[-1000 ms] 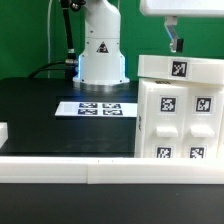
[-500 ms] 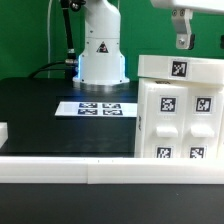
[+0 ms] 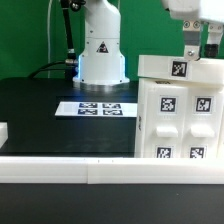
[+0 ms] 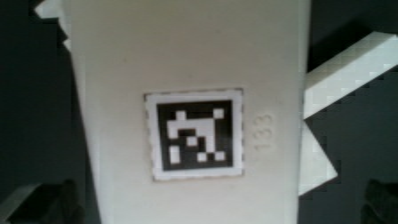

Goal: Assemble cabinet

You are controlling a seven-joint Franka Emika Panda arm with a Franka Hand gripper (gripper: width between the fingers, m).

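The black table [image 3: 40, 110] fills the scene, bounded along its near edge by a white rail [image 3: 70, 168]. The robot's white base [image 3: 101, 45] stands at the far side of the table. The cabinet [image 3: 178, 115] sits at the exterior view's right, close behind the rail; its front face carries two tall tagged panels, and a flat white top piece with one tag lies along its upper edge. The marker board [image 3: 97, 108] lies flat on the table before the base, just beside the cabinet on the exterior view's left. The gripper [image 3: 200, 42] hangs directly above the cabinet's top piece, its fingers [image 3: 190, 50] spread apart and grasping nothing. The wrist view shows the cabinet's top surface [image 4: 178, 90] close beneath the camera, with one black-and-white tag [image 4: 192, 135] centred on it.
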